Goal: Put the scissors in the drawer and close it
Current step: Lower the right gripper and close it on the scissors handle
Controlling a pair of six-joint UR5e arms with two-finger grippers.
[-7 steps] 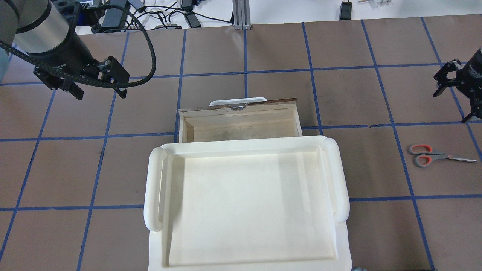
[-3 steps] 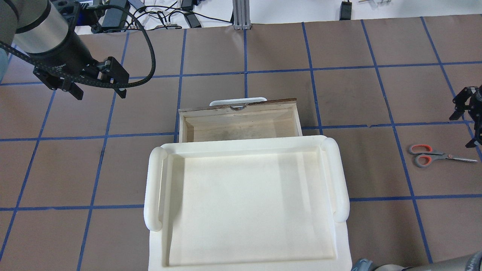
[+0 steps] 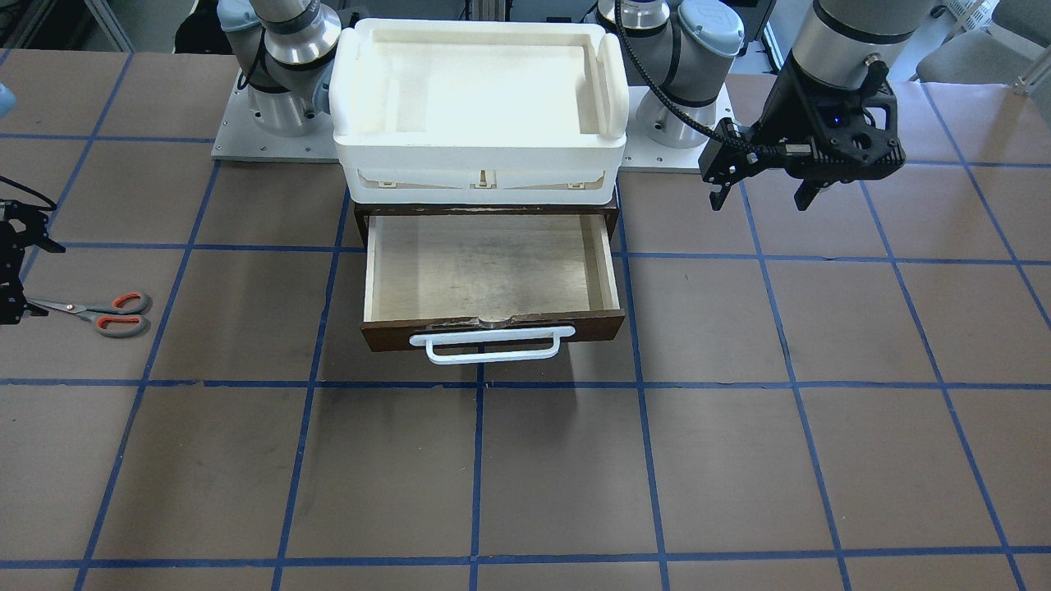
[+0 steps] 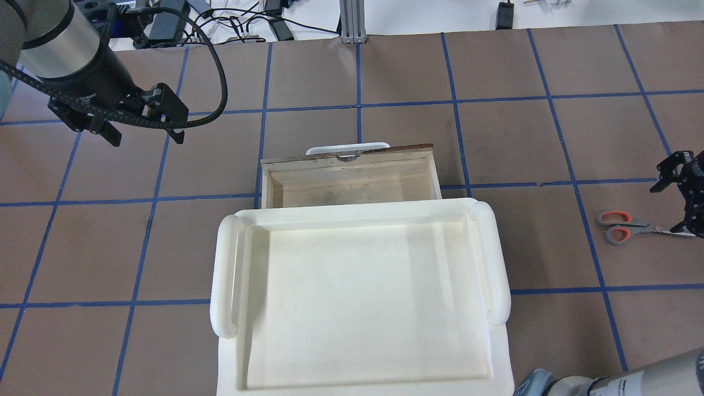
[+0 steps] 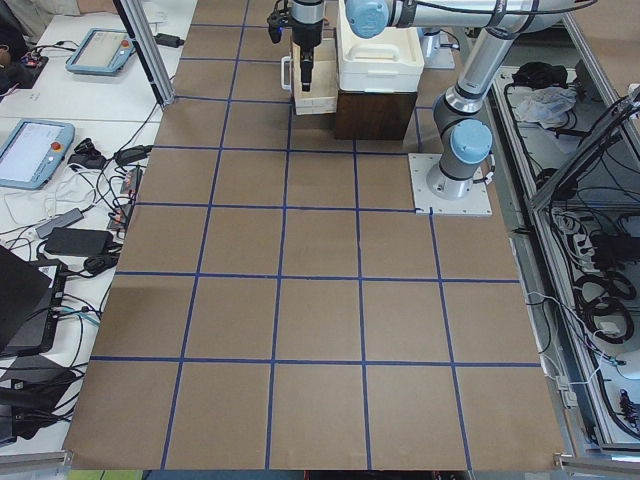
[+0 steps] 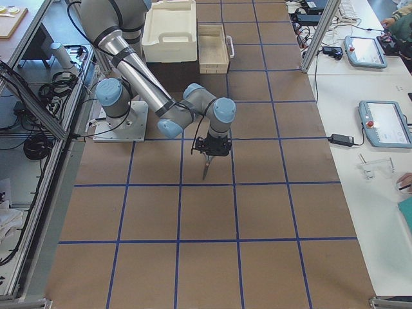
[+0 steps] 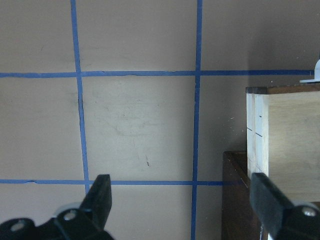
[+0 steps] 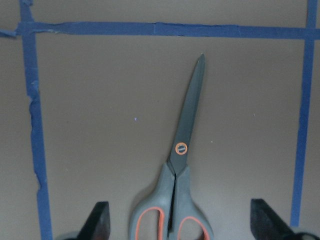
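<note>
Over the scissors (image 4: 632, 226), which lie unmoved on the table well to the right of the open drawer (image 4: 346, 158), the right gripper (image 4: 672, 206) has come down, jaws spread wide; a grasp looks next. Left of the drawer, the left gripper (image 4: 147, 138) hovers, jaws apart.

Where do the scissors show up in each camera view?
Front-facing: the scissors lie far left.
Overhead: far right, handles toward the drawer.
Exterior left: not in it.
Exterior right: at the centre, partly hidden by the near arm.
Left wrist: not in it.
Right wrist: bottom centre, blades pointing up.
Shared landmark: the drawer, in all but the right wrist view.
</note>
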